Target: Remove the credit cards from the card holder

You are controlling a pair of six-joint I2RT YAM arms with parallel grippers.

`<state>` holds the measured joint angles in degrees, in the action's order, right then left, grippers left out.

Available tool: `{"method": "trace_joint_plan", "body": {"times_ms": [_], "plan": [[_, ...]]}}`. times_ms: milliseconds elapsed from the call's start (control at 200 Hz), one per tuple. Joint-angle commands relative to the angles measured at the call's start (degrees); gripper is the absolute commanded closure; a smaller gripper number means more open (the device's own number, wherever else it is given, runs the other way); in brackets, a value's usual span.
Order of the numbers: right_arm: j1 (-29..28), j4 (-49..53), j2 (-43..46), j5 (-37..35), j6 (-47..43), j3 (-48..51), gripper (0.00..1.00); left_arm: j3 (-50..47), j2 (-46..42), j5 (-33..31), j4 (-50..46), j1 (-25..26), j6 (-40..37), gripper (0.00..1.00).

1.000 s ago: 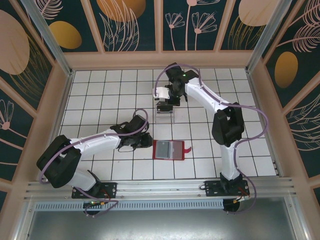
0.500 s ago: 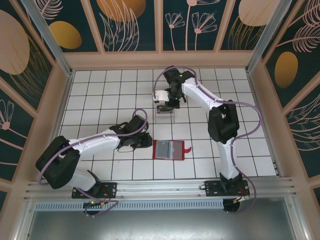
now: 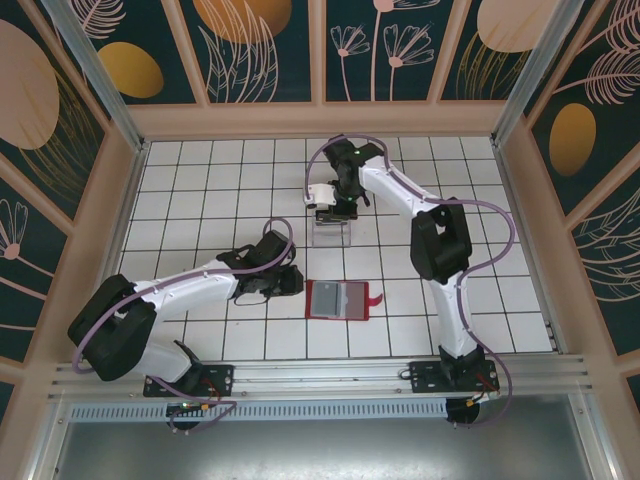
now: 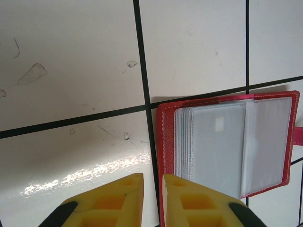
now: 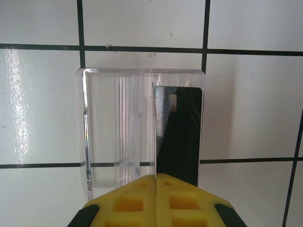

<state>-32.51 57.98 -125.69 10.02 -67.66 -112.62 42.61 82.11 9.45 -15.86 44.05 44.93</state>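
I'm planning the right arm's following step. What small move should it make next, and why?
Probably open the shut right pincer at the clear box to let go of the card there: the black card seems to lie inside the box, while pale cards appear to remain in the wallet.

The red card holder [image 3: 340, 299] lies open and flat on the white tiled surface [image 3: 200, 180]. Its pale grey pockets face up, and its little red tab sticks out at one end. A black credit card [image 5: 178, 137] lies in the right side of a clear box [image 5: 113, 127].
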Motion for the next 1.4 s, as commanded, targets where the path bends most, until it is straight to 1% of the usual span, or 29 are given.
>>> {"method": "trace_joint_plan", "body": {"times_ms": [0,60,130,255,390,535,600,636,681,771,856,996,1151,1271,1396], "plan": [[-0.53,2.1,-1.03,-1.04,0.94,-2.58,1.0,-0.42,-1.16,-1.19,-1.32,-0.06,0.86,0.8],[-0.66,1.73,-0.89,-1.55,1.48,-3.1,0.94,-0.47,-1.07,-1.17,-1.41,-0.02,0.87,0.8],[-0.74,1.23,-0.35,-2.02,2.17,-3.69,0.84,-0.55,-1.14,-1.19,-1.37,-0.02,0.86,0.8],[-0.97,-1.82,1.92,-3.33,2.82,-2.23,0.73,-0.32,-1.04,-1.4,-1.28,-0.02,0.86,0.8],[-1.16,-4.89,4.42,-4.55,3.31,0.51,0.68,-0.47,-0.94,-1.26,-0.86,-0.03,1.16,0.8],[-1.29,-7.18,5.91,-5.51,3.99,3.01,0.66,-0.42,-0.96,-1.2,-0.75,-0.02,1.12,0.8],[-1.35,-8.37,6.53,-5.36,6.02,3.54,0.65,-0.32,-0.96,-1.43,-0.84,-0.03,0.97,0.8],[-1.33,-8.76,7.05,-4.56,7.63,3.67,0.62,-0.27,-0.88,-1.6,-0.79,-0.01,1.06,0.8],[-1.39,-9.59,7.74,-3.2,11.06,4.08,0.62,-0.16,-0.79,-1.89,-0.67,-0.08,1.05,0.8],[-1.11,-10.5,9.28,0.61,19.62,5.38,0.64,0.02,-0.54,-2.08,0.52,-0.26,1.43,0.8],[-1.11,-12.67,10.68,0.65,30.19,6.88,0.66,-0.24,-0.33,-1.05,2.32,-0.63,2.05,0.8],[-1.69,-15.74,13.8,0.78,48.32,11.11,0.74,-0.07,0.14,-0.92,3.0,-1.76,1.73,0.8],[-3.01,-21.73,20.13,-0.54,67.12,21.79,0.84,0.62,0.75,0.19,3.12,-5.25,-0.17,0.8],[-4.7,-25.93,26.46,-0.06,77.16,30.51,0.85,2.24,1.29,0.72,3.03,-7.63,-1.56,0.8],[-7.27,-26.01,30.95,-0.59,84.3,36.14,0.85,4.73,3.22,0.66,2.5,-9.2,-3.22,0.8]]}}
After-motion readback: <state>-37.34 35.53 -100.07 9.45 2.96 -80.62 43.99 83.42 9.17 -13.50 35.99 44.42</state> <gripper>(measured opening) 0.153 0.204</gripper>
